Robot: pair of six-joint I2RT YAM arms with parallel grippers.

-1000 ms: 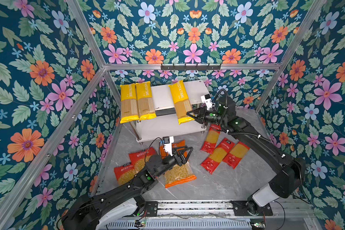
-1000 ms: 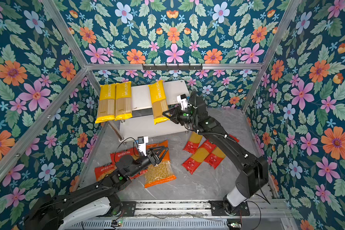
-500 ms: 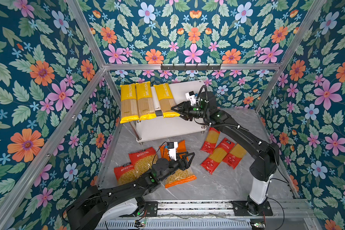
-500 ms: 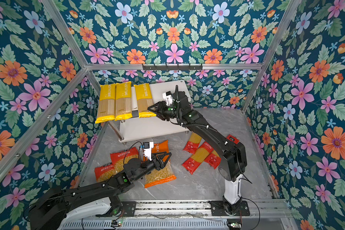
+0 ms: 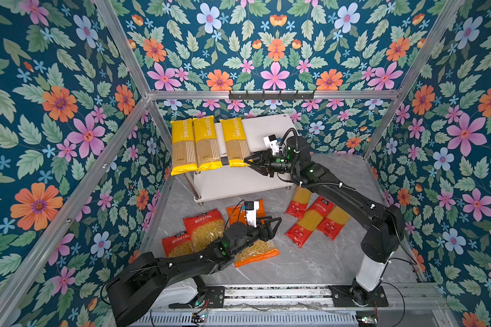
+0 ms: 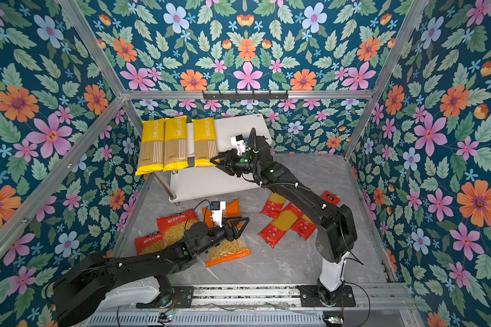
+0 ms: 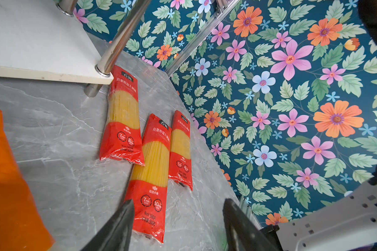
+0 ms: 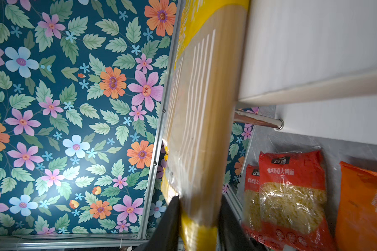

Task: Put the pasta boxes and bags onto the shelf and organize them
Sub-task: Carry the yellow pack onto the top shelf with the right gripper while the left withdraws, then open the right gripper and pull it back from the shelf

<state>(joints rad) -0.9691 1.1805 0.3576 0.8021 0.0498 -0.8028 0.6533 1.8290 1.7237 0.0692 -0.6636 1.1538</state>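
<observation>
The left gripper point(image 5: 275, 228) hangs spread and empty just above the orange plastic bag of curly pasta point(image 5: 260, 253). The right gripper point(image 5: 248, 162) pinches the near end of the long yellow spaghetti pack point(image 5: 234, 141), which lies on the white two-tier metal-legged shelf point(image 5: 267, 127). The pack's long axis runs across that gripper's fingers, so seating it probably falls to this arm.

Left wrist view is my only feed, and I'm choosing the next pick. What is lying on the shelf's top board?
Observer: Three yellow spaghetti packs lie side by side on the top board of the shelf, with their near ends overhanging.
Operator: Where's the right hand?
Observer: The right hand grips the rightmost yellow pack at its near end.
Operator: Is there floor stock that I can't see?
Observer: Two red curly-pasta packs lie on the floor, left of the orange pack.
</observation>
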